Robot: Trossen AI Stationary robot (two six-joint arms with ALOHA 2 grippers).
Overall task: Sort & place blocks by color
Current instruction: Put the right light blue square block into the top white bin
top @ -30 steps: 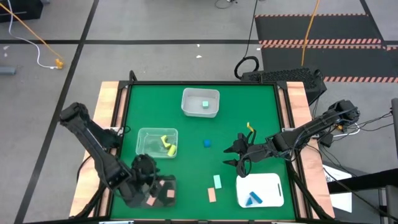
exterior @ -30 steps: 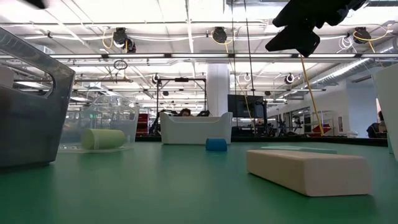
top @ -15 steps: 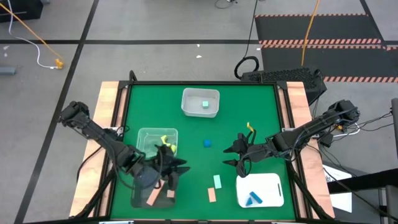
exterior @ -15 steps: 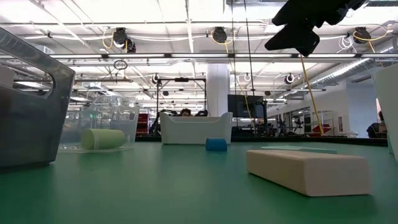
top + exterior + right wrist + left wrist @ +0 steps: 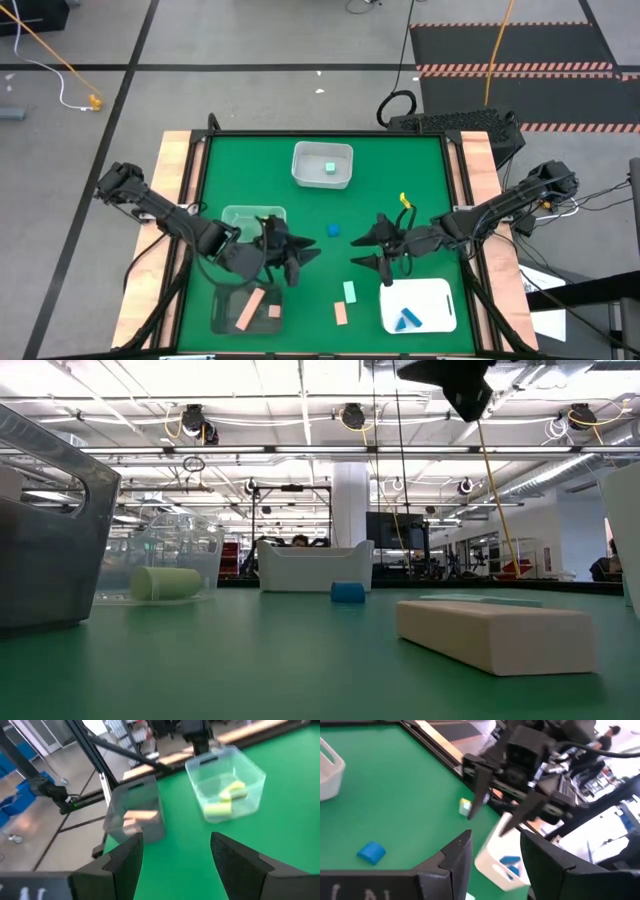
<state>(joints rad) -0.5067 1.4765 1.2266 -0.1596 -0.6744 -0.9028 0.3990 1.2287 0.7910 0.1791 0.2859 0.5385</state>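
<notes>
While both end effectors hover empty, left [image 5: 293, 253] and right [image 5: 372, 248] fingers stand apart near the blue block [image 5: 333, 230].

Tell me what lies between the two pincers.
In the high view, the small blue block lies on the mat between the left pincer and right pincer.

Green table [image 5: 230, 170] with trays [image 5: 322, 166], blocks [image 5: 333, 231]
</notes>
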